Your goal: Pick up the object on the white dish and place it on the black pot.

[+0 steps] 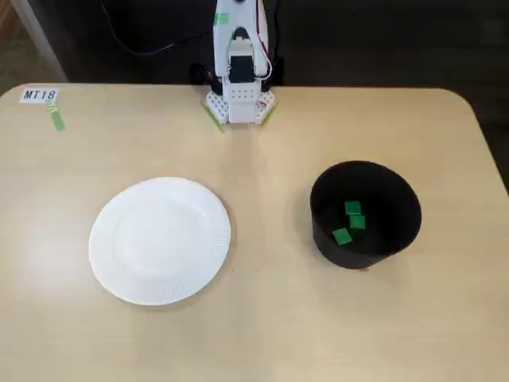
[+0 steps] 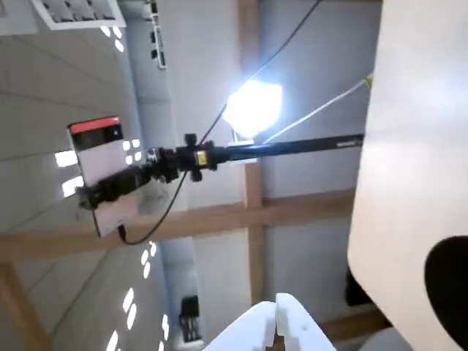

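The white plate (image 1: 159, 240) sits bare on the table (image 1: 262, 318) in the fixed view, with nothing green left on it. All three little green cubes (image 1: 352, 208) lie inside the black pot (image 1: 364, 215), close together on its floor, so the carrying looks finished to me; I can't see anything still waiting to be moved. The arm (image 1: 240, 68) is folded up at the far edge of the table, well apart from both plate and pot. In the wrist view the gripper (image 2: 276, 316) points nearly level towards the room and a lamp (image 2: 254, 107), its white fingertips (image 2: 292, 311) pressed together with nothing between them.
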Controlling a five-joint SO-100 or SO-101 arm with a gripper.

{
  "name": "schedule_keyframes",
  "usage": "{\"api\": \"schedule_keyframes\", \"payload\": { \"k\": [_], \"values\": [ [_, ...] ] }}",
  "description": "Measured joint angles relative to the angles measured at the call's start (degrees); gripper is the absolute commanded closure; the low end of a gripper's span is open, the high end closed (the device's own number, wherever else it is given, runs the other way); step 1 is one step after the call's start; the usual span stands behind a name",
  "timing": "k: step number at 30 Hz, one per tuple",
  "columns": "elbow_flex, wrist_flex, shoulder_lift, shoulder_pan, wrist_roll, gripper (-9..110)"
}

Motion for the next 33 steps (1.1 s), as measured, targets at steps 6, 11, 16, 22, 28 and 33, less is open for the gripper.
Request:
{"api": "schedule_keyframes", "payload": {
  "k": [6,11,16,22,28,33],
  "values": [
    [31.4,-18.2,29.6,0.4,3.1,101],
    [67.6,-34.7,40.3,0.2,3.3,101],
    [88.4,-44.0,44.3,-0.4,1.8,101],
    [106.4,-50.1,46.1,-0.4,-0.4,101],
    [120.1,-52.8,50.0,-0.4,-2.4,101],
    [128.0,-53.0,55.8,-0.4,-2.6,101]
  ]
}}
